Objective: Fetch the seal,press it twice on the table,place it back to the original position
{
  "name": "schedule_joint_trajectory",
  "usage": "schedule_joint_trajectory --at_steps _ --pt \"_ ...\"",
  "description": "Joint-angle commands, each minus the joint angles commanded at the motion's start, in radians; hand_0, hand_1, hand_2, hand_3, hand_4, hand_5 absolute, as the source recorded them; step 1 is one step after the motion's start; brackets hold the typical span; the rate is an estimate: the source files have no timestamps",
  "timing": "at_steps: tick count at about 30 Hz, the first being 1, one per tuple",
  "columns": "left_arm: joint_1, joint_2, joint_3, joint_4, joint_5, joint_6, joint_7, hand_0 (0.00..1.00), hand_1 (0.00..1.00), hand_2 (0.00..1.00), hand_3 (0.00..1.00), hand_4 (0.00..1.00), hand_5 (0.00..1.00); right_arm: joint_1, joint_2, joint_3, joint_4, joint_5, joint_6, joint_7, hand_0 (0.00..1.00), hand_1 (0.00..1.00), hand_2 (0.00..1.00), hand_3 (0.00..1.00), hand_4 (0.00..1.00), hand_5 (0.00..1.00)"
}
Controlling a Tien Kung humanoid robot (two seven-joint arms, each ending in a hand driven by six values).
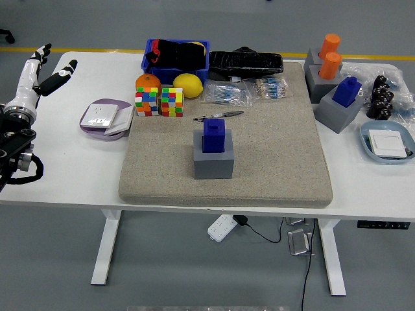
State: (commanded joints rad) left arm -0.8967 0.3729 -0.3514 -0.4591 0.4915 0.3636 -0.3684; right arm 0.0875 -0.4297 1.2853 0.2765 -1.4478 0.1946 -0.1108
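A blue seal (pixel 214 135) stands upright in its grey holder block (pixel 213 159) in the middle of the beige felt mat (pixel 272 162). My left hand (pixel 45 68) is far off at the table's left edge, raised, its white fingers spread and holding nothing. It is well to the left of the seal. The right hand is out of sight.
Two puzzle cubes (pixel 159 102), an orange (pixel 148 82), a lemon (pixel 188 85) and a blue bin (pixel 176 55) sit at the back. A purple dish (pixel 104 118) lies left of the mat. More seals (pixel 347 92) in grey blocks stand at the right.
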Motion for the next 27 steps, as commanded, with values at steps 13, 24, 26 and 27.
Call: schedule_joint_trajectory --at_steps 13,24,26,27 --pt "-0.004 0.0 0.001 0.003 0.0 0.0 0.0 0.998 0.998 0.99 0.971 0.773 0.531 -0.001 -0.002 0.003 0.0 -0.005 0.0 0.0 0.803 0.712 0.711 0.665 0.767 0.567" --pt "-0.001 0.002 0.006 0.003 -0.001 0.0 0.001 0.998 0.998 0.99 0.971 0.772 0.53 -0.002 -0.001 0.005 -0.001 -0.007 0.0 0.0 0.802 0.712 0.711 0.668 0.767 0.566" --pt "0.0 0.002 0.008 0.003 -0.001 0.0 0.001 0.998 0.998 0.99 0.971 0.772 0.53 -0.002 -0.001 0.004 -0.001 -0.007 0.0 0.0 0.802 0.712 0.711 0.668 0.767 0.566" --pt "0.0 0.003 0.008 0.002 -0.001 0.0 0.0 0.998 0.998 0.99 0.971 0.772 0.53 -0.002 -0.001 0.004 -0.001 -0.007 0.0 0.0 0.802 0.712 0.711 0.668 0.767 0.566"
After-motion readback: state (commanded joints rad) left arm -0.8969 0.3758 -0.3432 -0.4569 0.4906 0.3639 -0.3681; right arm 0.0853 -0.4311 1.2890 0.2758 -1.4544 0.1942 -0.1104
